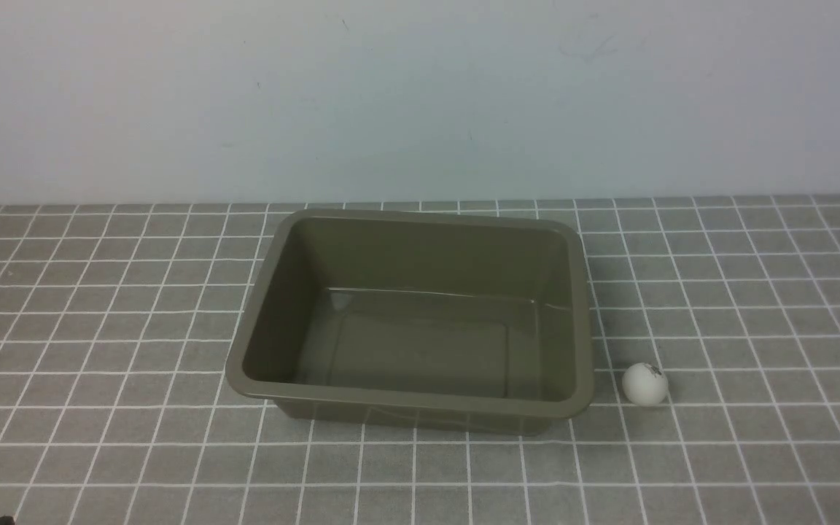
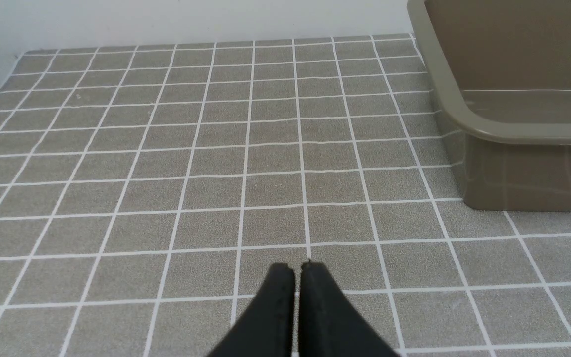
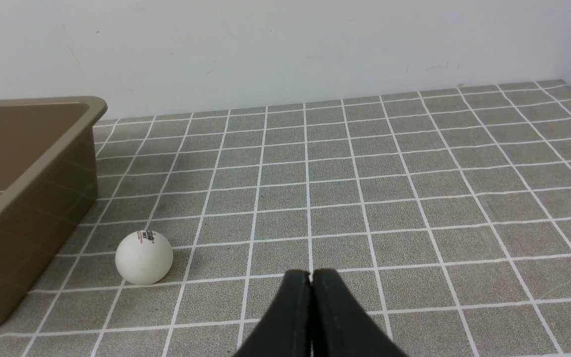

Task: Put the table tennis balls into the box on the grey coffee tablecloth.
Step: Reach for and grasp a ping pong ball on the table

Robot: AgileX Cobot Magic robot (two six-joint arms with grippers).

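White ball (image 1: 644,383) is sitting lower right of frame, just beside the box (image 1: 420,405); right gripper (image 3: 311,277), jaws pressing together, is standing nearer.

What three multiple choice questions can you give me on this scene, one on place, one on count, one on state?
1. Where is the ball? A) in the box B) on the cloth, right of the box C) on the cloth, left of the box
2. How many balls show? A) one B) two C) three
3. How is the right tool? A) open B) shut on the ball C) shut, empty
Answers: B, it lies beside the box's right wall; A, only one white ball appears; C, it is closed on nothing.
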